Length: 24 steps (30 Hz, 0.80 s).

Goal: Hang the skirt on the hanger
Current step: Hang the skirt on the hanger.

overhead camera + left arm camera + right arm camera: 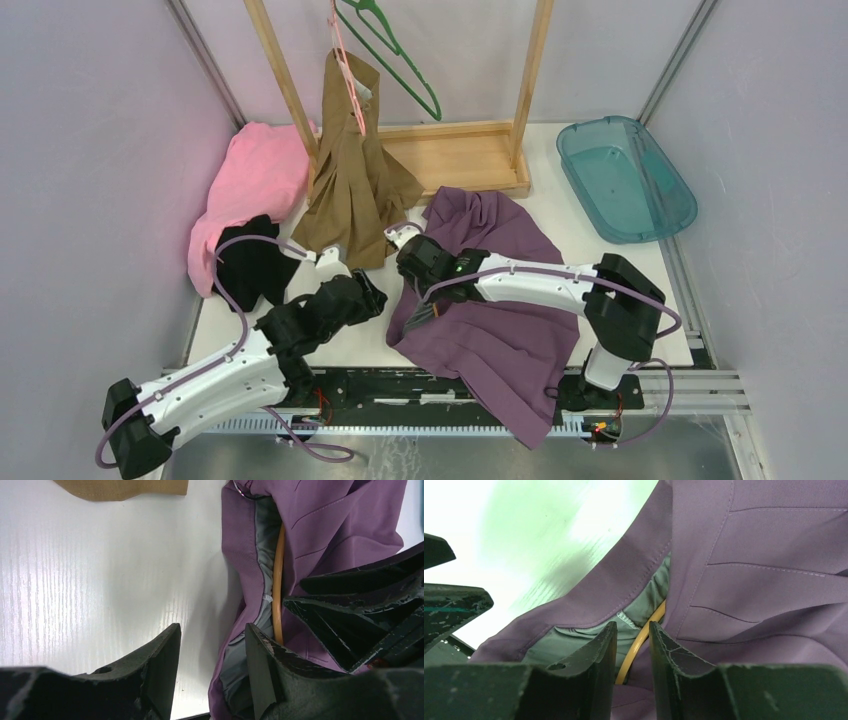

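Observation:
The purple skirt (pixel 500 330) lies crumpled on the white table, its grey-lined waistband (pixel 260 555) gaping open. An orange hanger (pixel 278 580) bar runs inside that opening. My right gripper (pixel 425 285) is down at the skirt's upper left. In the right wrist view its jaws (pixel 633 626) stand narrowly apart with the hanger (pixel 644 632) between them, not visibly pinched. My left gripper (pixel 378 298) sits just left of the skirt, open (pixel 212 630). The waistband edge lies beyond its fingers, with nothing between them.
A brown skirt (pixel 350 180) hangs on a pink hanger from the wooden rack (pixel 460 160), with a green hanger (pixel 395 55) above. Pink cloth (pixel 255 180) and black cloth (pixel 250 265) lie at the left. A teal bin (pixel 625 180) stands at the back right.

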Each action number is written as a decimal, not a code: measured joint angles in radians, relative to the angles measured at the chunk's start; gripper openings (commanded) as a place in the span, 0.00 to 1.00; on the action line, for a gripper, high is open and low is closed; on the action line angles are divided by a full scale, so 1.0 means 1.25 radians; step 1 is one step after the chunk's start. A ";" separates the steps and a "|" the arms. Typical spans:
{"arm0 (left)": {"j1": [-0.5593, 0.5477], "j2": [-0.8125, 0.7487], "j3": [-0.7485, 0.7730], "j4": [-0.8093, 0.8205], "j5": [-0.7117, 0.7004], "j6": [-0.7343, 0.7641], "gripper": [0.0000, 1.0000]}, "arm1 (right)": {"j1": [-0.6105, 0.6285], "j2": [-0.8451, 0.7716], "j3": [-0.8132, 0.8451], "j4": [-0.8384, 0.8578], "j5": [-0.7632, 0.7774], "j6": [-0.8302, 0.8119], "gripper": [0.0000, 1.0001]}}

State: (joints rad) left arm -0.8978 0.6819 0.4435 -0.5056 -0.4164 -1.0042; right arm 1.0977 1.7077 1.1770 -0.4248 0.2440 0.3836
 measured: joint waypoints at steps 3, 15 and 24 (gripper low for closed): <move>0.000 -0.009 0.000 -0.004 0.000 0.000 0.57 | 0.000 0.011 0.007 0.002 -0.005 0.009 0.36; 0.000 -0.042 0.000 -0.029 -0.001 0.000 0.56 | -0.029 0.104 0.028 -0.001 -0.012 0.067 0.37; 0.000 -0.045 -0.003 -0.031 -0.001 0.000 0.55 | -0.039 0.096 0.027 -0.005 0.008 0.073 0.39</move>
State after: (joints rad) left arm -0.8978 0.6254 0.4393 -0.5446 -0.4171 -1.0042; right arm 1.0485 1.8275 1.2114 -0.4305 0.2539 0.4744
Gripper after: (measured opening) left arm 0.555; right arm 0.382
